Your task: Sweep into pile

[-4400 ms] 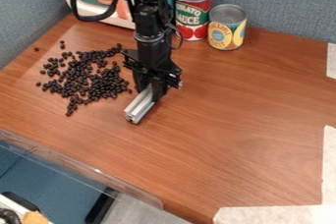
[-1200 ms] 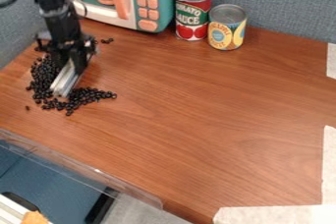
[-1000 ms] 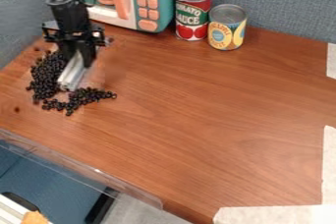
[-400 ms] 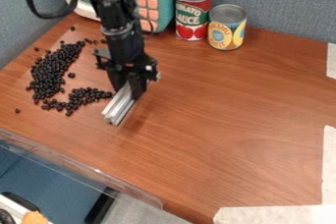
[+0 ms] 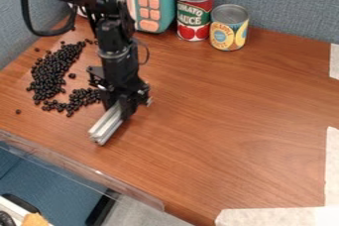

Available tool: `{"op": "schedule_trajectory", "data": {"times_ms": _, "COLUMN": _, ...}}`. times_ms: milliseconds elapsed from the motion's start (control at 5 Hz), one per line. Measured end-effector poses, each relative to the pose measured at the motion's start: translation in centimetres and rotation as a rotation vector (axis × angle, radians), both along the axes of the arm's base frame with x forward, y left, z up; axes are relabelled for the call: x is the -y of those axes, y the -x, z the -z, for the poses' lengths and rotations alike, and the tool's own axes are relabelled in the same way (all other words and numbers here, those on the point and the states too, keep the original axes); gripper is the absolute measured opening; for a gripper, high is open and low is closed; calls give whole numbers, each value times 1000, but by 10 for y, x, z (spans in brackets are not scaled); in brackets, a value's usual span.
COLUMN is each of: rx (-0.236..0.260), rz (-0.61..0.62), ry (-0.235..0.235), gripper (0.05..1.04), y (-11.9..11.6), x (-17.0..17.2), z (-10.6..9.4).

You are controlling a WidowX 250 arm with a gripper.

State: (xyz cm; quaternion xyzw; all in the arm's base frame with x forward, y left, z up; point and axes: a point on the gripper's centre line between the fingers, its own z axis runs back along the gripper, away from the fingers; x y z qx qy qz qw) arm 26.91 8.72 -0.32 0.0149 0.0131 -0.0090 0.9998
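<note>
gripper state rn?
End effector: closed on the silver metal bar, held at a slant beside the black beans.

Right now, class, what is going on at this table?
A robot arm's gripper holds a silvery metal bar, angled down over the wooden table. Beside it lie small black beads, mostly in a bent band, with a few strays around it. The task is to sweep them into a pile, and they are not yet in one compact heap.
</note>
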Motion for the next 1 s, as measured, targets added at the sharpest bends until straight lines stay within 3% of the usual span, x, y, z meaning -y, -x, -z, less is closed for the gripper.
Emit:
{"op": "schedule_trajectory", "data": {"times_ms": 200, "rx": -10, "rz": 61, "ry": -42, "gripper": 370, "y": 1, "x": -7, "z": 5}}
{"op": "schedule_trajectory", "data": {"times_ms": 400, "rx": -25, "rz": 174, "ry": -26, "gripper": 370, "y": -4, "x": -17, "z": 6}}
{"op": "schedule_trajectory", "data": {"times_ms": 600, "rx": -29, "rz": 214, "ry": -29, "gripper": 370, "y": -13, "x": -31, "z": 5}}
{"op": "schedule_trajectory", "data": {"times_ms": 800, "rx": -18, "rz": 208, "ry": -60, "gripper": 370, "y": -16, "x": -52, "z": 2}}
{"op": "schedule_trajectory", "data": {"times_ms": 1000, "rx": -42, "rz": 209, "ry": -70, "gripper": 370, "y": -11, "x": -70, "z": 1}}
